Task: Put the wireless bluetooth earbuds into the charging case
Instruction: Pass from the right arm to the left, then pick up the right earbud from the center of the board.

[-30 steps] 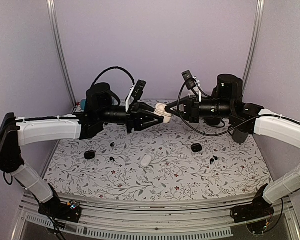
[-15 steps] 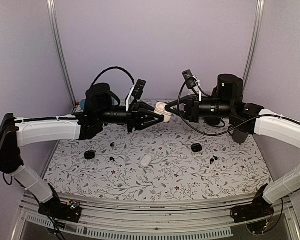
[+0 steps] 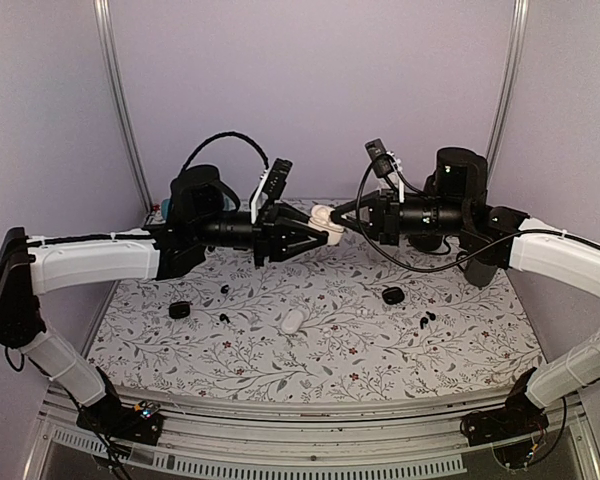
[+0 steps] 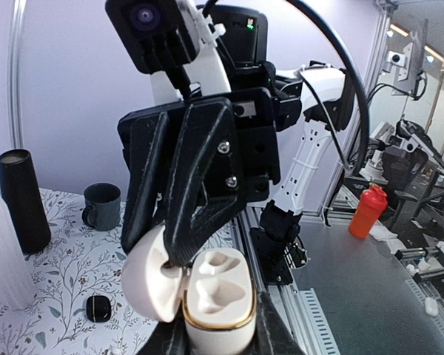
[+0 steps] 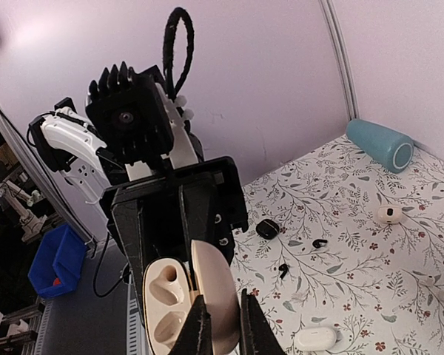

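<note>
Both arms meet in mid-air over far edge of table.
- Left end effector (image 4: 218, 334) clenched on body of charging case (image 4: 216, 296).
- Right end effector (image 5: 222, 325) pinching lid (image 5: 211, 292), hinged back. We judge this a two-arm hold to expose wells.
- Wells empty.
- Earbuds (image 3: 223, 289) loose on table, one pair toward left edge, second pair (image 3: 426, 319) toward right edge, well apart from case.
- We judge one end effector must let go before fetching a bud.

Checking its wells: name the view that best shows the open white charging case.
Left wrist: the open white pebble-shaped charging case fills the foreground, wells in plain view. Right wrist shows it obliquely, lid partly covering; top external, a small pale blob.
</note>
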Robot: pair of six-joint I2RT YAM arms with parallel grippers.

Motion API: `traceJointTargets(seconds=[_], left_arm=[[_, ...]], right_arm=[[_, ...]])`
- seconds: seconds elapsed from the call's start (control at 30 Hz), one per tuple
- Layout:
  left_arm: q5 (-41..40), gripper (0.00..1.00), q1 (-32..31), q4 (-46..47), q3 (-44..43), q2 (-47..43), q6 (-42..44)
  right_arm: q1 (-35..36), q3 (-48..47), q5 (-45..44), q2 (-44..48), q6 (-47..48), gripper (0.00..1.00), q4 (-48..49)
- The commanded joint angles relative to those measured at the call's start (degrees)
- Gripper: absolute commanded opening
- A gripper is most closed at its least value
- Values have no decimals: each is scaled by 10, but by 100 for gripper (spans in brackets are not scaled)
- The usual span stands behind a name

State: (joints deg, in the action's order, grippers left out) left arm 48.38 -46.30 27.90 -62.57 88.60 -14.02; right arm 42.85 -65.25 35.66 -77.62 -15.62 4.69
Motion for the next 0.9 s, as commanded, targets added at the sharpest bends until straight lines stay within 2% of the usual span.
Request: traceJointTargets(seconds=[0.0,0.23,0.43,0.6,0.73,0.87], left_arm=[[16,0,-3,-18,-19,13,20],[-5,0,-2,-19,-12,11,32],[-19,0,8,-8,-5,12,30],[-26,0,17,4,3,12,23],[-28,0,21,7,1,12,22],[-26,0,27,0,-7,11,26]], right_arm=[[1,-10,2,11,-10,13,22],[1,5,-19,24,-15,46,23],[1,30,-85,61,-23,67,1],[0,62,-177,99,-34,75,-41],[-7,100,-268,130,-64,77,-76],[-11,124,-365,140,-116,77,-151]])
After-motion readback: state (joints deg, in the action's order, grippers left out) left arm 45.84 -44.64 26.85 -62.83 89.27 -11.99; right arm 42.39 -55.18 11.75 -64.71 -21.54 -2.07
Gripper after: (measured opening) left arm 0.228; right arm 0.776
